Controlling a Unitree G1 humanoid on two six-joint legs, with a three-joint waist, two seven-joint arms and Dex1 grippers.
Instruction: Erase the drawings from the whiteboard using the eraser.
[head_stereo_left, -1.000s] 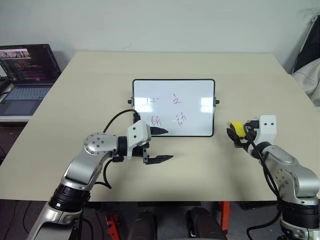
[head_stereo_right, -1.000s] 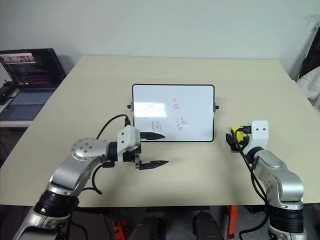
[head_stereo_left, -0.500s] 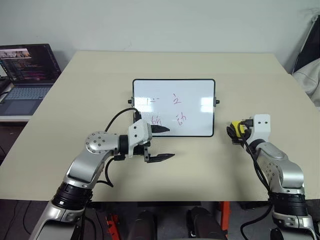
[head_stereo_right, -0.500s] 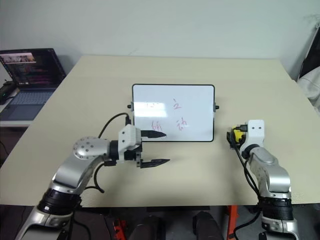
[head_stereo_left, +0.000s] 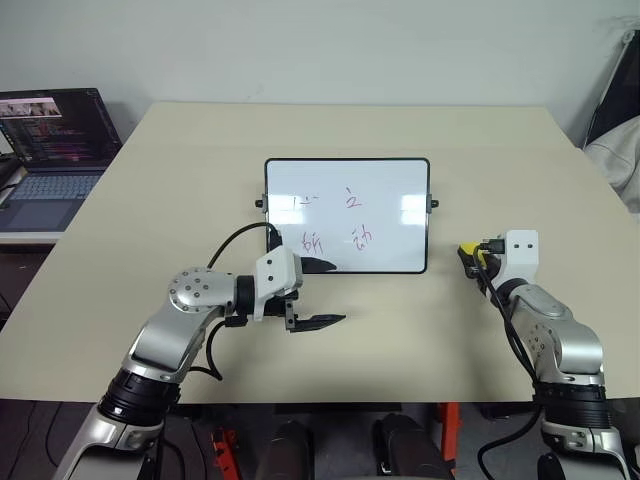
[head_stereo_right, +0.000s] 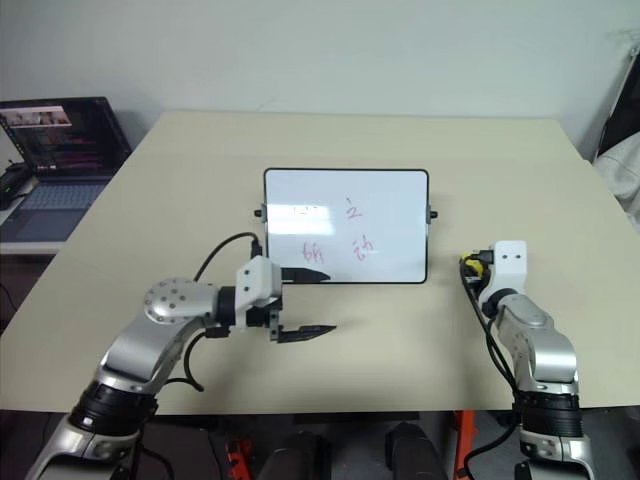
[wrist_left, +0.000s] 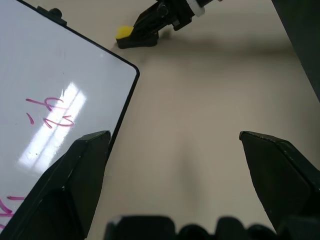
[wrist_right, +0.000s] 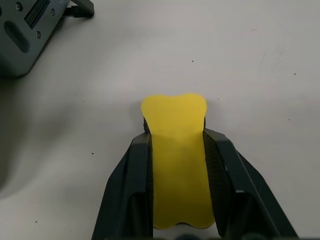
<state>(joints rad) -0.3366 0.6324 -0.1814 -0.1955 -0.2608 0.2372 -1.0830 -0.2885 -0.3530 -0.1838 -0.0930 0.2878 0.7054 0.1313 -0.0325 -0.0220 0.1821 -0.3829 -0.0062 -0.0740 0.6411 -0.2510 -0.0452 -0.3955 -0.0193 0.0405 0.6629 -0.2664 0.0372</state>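
Yellow foam of the eraser sits squeezed between the two black fingers of the right gripper, whose jaws are clamped on the block's long sides. In the right wrist view the eraser's far end projects past the fingertips and its flanks are visibly pinched inward. The block lies low over the desk, at the right of the scene, just beside the whiteboard's right short side but apart from it.

Task status, judged from the present state:
- Eraser pickup: grip established; whether the block is lifted clear of the desk cannot be told.
- Erasing: not started. The drawings, thin pink-red marks in two rows, are all intact on the whiteboard.
- Remaining: carry the eraser left onto the board and wipe both rows.

Whiteboard position: propped up at the middle of the desk, long sides running left to right, small black knobs on both short sides.

Left gripper: hovers at the board's near left corner with jaws wide apart and nothing between them; its far finger overlaps the board's near edge.

A laptop stands open beyond the desk's far left edge.
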